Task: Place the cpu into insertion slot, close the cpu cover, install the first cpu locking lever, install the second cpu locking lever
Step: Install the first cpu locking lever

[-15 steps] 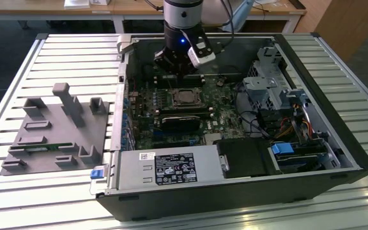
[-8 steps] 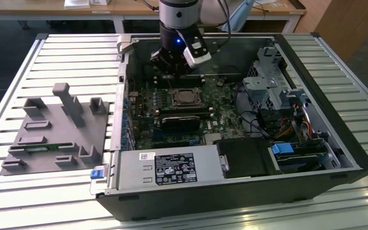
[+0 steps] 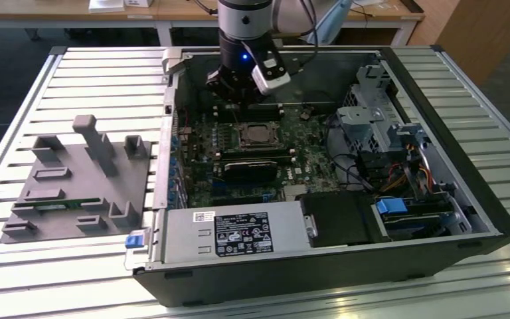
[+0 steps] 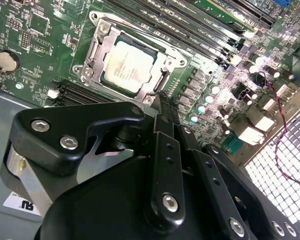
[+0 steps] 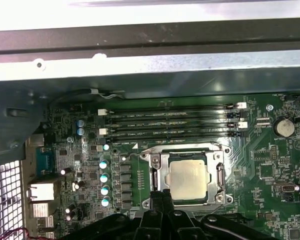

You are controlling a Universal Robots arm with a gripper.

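**Cpu seated, fingers at the slot's edge**

The cpu [image 5: 188, 180] lies flat in the slot [image 5: 221, 175], its dull silver top facing up. The cover [image 5: 158, 175] is down around it, a silver frame on all four sides with the chip showing through the cut-out. A thin wire lever [image 5: 175, 146] runs along the side of the slot, crosswise to the memory slots [image 5: 170, 122]. Whether it is latched I cannot tell.

The fingers [image 4: 165, 140] are drawn narrow, close together, with nothing seen between them. In both wrist views their tips come down at the rim of the slot, on the side towards the case's rear ports and just beside the cover's edge. Whether they touch the metal I cannot tell.

In the exterior view the arm [image 3: 246, 20] reaches down into the open case [image 3: 467, 199], which lies on its side on a slatted desk [image 3: 87, 80]. The green board [image 5: 270, 165] fills the case floor, with the cpu near its middle. A black block [image 3: 248, 169] sits just beside the slot, on the near side. A grey fixture [image 3: 78, 179] with upright posts rests on the desk towards the exterior view's left, well apart from the case. A coin battery [image 5: 284, 127] stands on the board near the memory slots' end.
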